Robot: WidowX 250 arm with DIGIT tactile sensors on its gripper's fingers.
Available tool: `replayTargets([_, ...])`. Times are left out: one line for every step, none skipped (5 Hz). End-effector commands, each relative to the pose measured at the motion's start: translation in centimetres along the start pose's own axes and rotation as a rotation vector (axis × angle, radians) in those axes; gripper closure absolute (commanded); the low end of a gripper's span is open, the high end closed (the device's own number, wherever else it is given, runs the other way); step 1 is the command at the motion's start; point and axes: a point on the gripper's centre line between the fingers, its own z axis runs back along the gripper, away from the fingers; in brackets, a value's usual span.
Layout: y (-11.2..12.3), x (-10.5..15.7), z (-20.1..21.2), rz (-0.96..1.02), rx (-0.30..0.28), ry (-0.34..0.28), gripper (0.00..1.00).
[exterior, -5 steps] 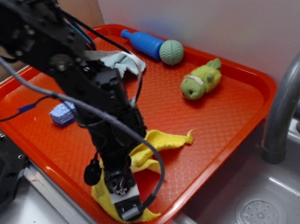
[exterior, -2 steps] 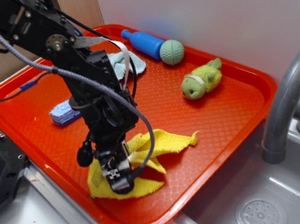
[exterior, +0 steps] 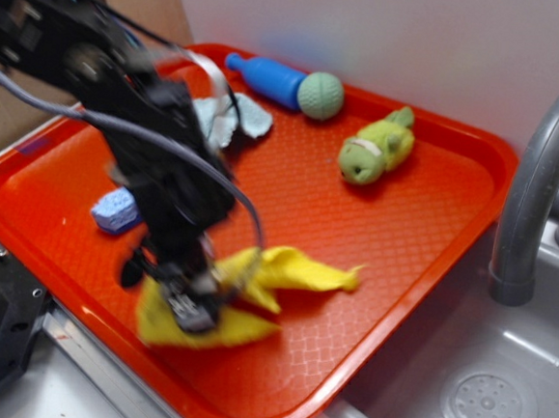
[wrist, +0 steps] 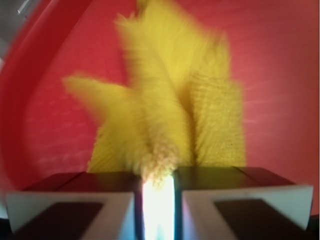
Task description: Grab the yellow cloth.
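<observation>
The yellow cloth (exterior: 254, 284) is a bright terry rag with a nubby weave and frayed, pointed corners, bunched into folds on the near part of the tray (exterior: 433, 231). In the wrist view the cloth (wrist: 170, 115) fans upward from a narrow pinched wad between the two black fingers (wrist: 85, 182), which stand close together with only that wad in the slot. The gripper (exterior: 193, 304) is clamped on the cloth's near-left portion; one tapered end trails off to the right across the tray floor.

The tray is glossy red plastic with a fine diamond-embossed floor and a raised, rounded rim. The black arm (exterior: 157, 161) comes in from the upper left, bends down steeply, and ends low over the near part of the tray, looped with grey and black cables; it is motion-blurred.

One of each other item lies on the tray: a blue bottle (exterior: 265, 79) on its side at the back, a ribbed green ball (exterior: 319, 95) touching it, a soft green-yellow plush (exterior: 373, 149), a pale blue-grey rag (exterior: 230, 118) partly behind the arm, and a porous blue sponge (exterior: 115, 211). A curved grey faucet (exterior: 533, 190) rises over a steel sink (exterior: 479, 380) at right.
</observation>
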Motion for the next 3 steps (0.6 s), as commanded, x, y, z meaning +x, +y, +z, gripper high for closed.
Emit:
replayTargets([4.1, -1.5, 11.8, 0.351, 0.087, -0.076, 1.0])
replayTargets([5.1, -0.5, 16.8, 0.434, 0.102, -0.073, 1.0])
replayTargets([4.9, 0.4, 19.2, 0.441, 0.14, -0.013, 1.0])
